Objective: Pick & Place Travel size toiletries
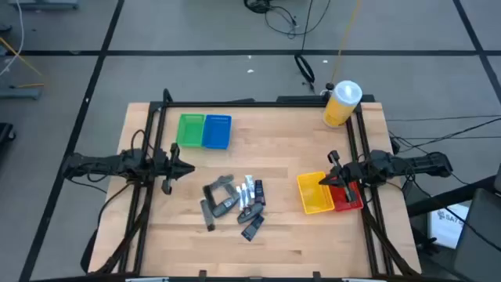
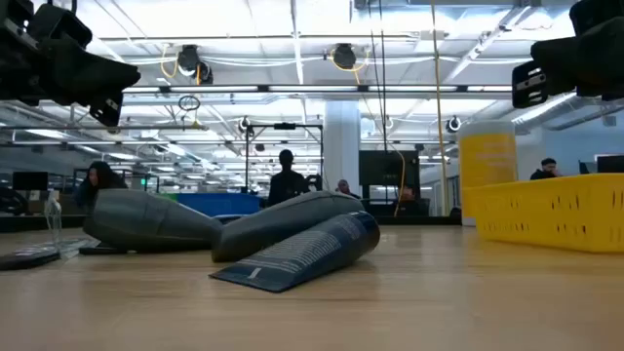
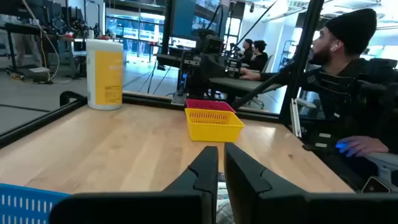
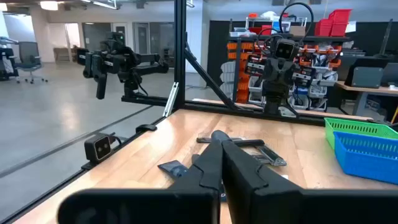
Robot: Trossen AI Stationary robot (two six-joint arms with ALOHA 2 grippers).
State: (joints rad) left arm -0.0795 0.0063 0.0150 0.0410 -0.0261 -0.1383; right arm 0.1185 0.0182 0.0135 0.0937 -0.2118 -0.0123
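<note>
The travel size toiletries (image 1: 235, 204) lie in a loose pile on the wood at the table's middle: dark grey tubes and flat packets with a few white-silver mini tubes. The low view shows dark tubes (image 2: 292, 234) lying flat on the table. My left gripper (image 1: 174, 169) hovers above the table, left of the pile; its fingers (image 3: 205, 168) are shut on nothing. My right gripper (image 1: 335, 177) hovers over the yellow tray's far edge, right of the pile, also shut and holding nothing (image 4: 221, 158). Some packets (image 4: 174, 168) show beyond it.
A green tray (image 1: 190, 130) and a blue tray (image 1: 217, 131) sit side by side at far left of centre. A yellow tray (image 1: 315, 193) and a red tray (image 1: 349, 196) sit on the right. A large yellow bottle (image 1: 342, 103) stands at the far right corner. A person (image 3: 348, 43) sits beyond the right edge.
</note>
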